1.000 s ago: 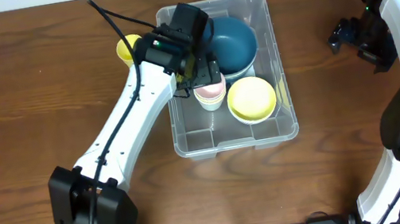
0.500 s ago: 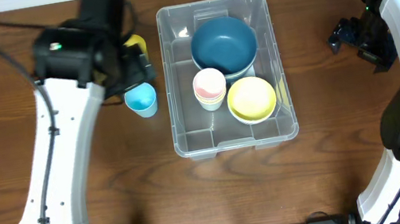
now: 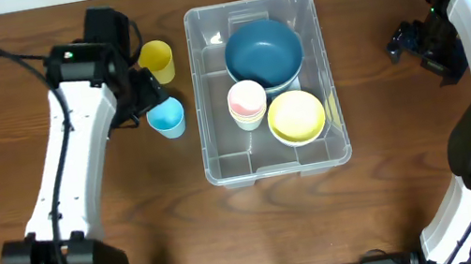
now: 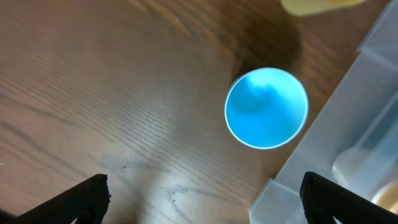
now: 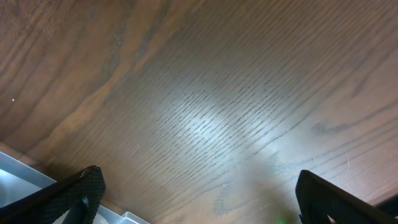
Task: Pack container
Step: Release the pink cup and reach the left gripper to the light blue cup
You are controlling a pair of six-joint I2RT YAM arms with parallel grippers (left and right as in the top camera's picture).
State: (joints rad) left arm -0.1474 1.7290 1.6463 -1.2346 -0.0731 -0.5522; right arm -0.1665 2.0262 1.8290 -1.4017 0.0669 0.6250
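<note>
The clear container (image 3: pixel 225 157) sits mid-table on the wooden table (image 3: pixel 33 50). It holds a dark blue bowl (image 3: pixel 263 54) at its 12 o'clock end, a yellow bowl (image 3: pixel 296 116) toward 5 o'clock and a pink cup (image 3: pixel 247 104) near its centre. At the container's 9 o'clock, the left gripper (image 4: pixel 204 183) hangs near an upright light blue cup (image 4: pixel 266 107), fingers spread wide and empty. A yellow cup (image 3: pixel 156 61) stands at 10 o'clock. The right gripper (image 5: pixel 199 180), at 3 o'clock and well apart, is likewise spread and holds nothing.
</note>
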